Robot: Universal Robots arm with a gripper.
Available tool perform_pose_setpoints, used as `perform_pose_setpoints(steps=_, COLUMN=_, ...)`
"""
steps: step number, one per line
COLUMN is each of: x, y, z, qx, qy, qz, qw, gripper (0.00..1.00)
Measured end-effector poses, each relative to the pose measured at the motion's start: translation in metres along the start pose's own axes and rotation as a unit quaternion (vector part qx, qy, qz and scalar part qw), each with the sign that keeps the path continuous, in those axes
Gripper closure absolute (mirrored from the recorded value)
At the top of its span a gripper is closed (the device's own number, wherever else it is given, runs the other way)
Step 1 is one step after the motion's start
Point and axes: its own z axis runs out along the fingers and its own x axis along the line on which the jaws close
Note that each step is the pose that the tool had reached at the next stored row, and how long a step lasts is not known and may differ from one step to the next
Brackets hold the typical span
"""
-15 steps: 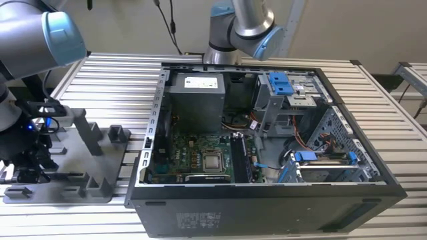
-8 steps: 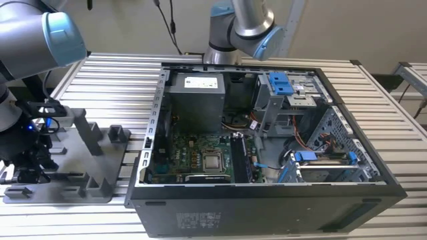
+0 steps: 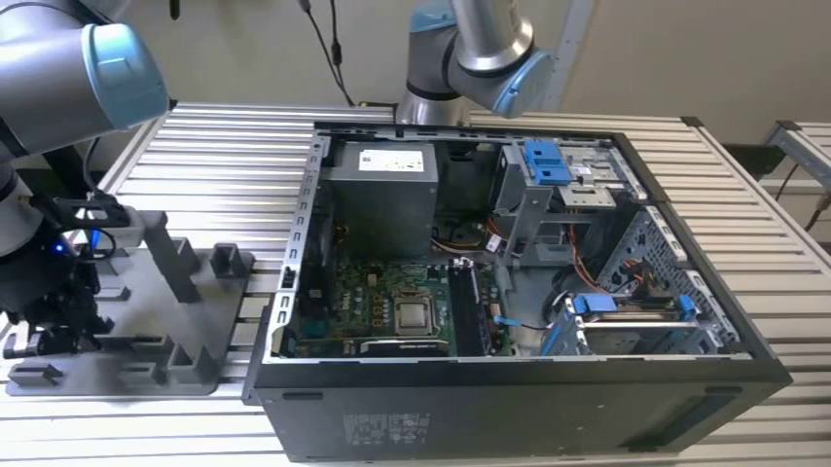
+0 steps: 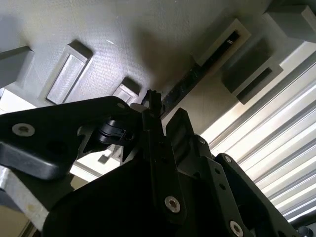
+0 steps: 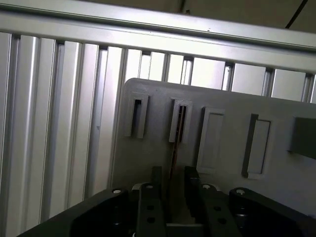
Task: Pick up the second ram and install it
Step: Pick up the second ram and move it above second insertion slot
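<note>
While the second ram (image 5: 176, 143) stands on edge in a narrow slot of the grey fixture tray (image 5: 222, 98) resting on the slatted metal surface (image 5: 59, 108), the gripper (image 5: 173, 172) straddles its nearer end, fingers (image 5: 156, 183) apart, a slim gap showing on either side.

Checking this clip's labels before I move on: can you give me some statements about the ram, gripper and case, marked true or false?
1. The second ram stands on edge in a slot of the grey fixture tray. True.
2. The gripper is inside the computer case. False: it is over the tray, open, with the ram between its fingers.
3. The case is open, with the motherboard showing. True.
4. The ram is lifted clear of the tray. False: it sits in its slot.
</note>
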Motion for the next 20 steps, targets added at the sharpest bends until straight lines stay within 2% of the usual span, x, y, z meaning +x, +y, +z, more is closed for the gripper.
perform_pose_setpoints(steps=2, x=0.0, y=0.0, z=0.0, qx=0.0, qy=0.0, qz=0.0, qw=1.0, gripper=0.69)
perform_pose_setpoints(steps=3, x=0.0, y=0.0, z=0.0, qx=0.0, qy=0.0001, qz=0.0, qw=1.0, gripper=0.76)
perform_pose_setpoints(steps=6, x=0.0, y=0.0, z=0.0, qx=0.0, qy=0.0001, qz=0.0, qw=1.0, gripper=0.79)
perform_pose_setpoints(steps=7, x=0.0, y=0.0, z=0.0, qx=0.0, qy=0.0001, qz=0.0, qw=1.0, gripper=0.86)
perform_pose_setpoints(steps=20, x=0.0, y=0.0, z=0.0, qx=0.0, qy=0.0002, qz=0.0, qw=1.0, gripper=0.87)
